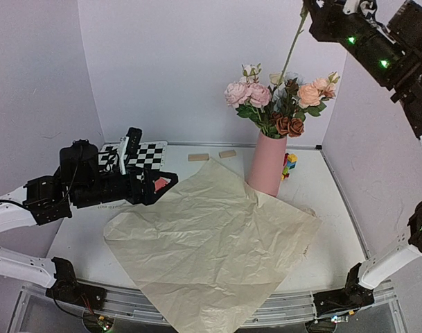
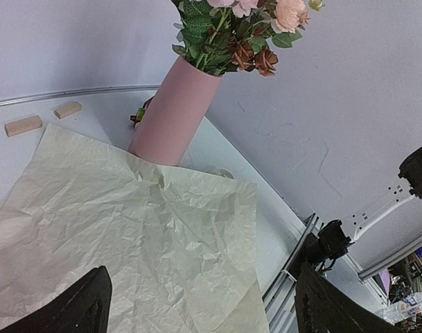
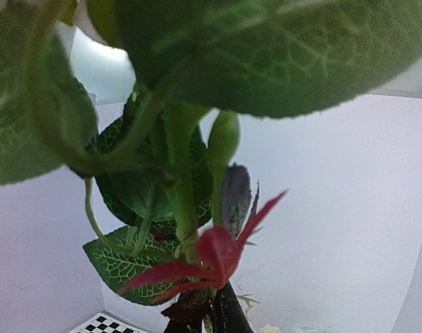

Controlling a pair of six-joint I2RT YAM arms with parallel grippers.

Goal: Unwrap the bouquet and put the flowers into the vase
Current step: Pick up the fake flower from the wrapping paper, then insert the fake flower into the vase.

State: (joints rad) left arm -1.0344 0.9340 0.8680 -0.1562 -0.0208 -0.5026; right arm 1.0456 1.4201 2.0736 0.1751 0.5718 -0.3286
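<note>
The bouquet's crinkled tan paper [image 1: 211, 236] lies spread flat on the table, also under my left wrist [image 2: 127, 229]. The pink vase [image 1: 267, 163] [image 2: 172, 111] stands upright at the sheet's far corner with several flowers [image 1: 273, 97] [image 2: 231, 28] in it. High above it, my right gripper [image 1: 309, 10] [image 3: 214, 316] is shut on one long green stem [image 1: 292, 45] that hangs down toward the blooms. Leaves and a red sprig [image 3: 217, 253] fill the right wrist view. My left gripper [image 1: 165, 187] [image 2: 204, 312] is open over the paper's left edge, holding nothing.
A checkerboard [image 1: 145, 154] lies behind the left arm. Two small wooden blocks [image 1: 198, 157] [image 2: 23, 125] rest near the back wall. Colourful toy blocks [image 1: 289, 166] sit right behind the vase. Walls close in at the left, back and right.
</note>
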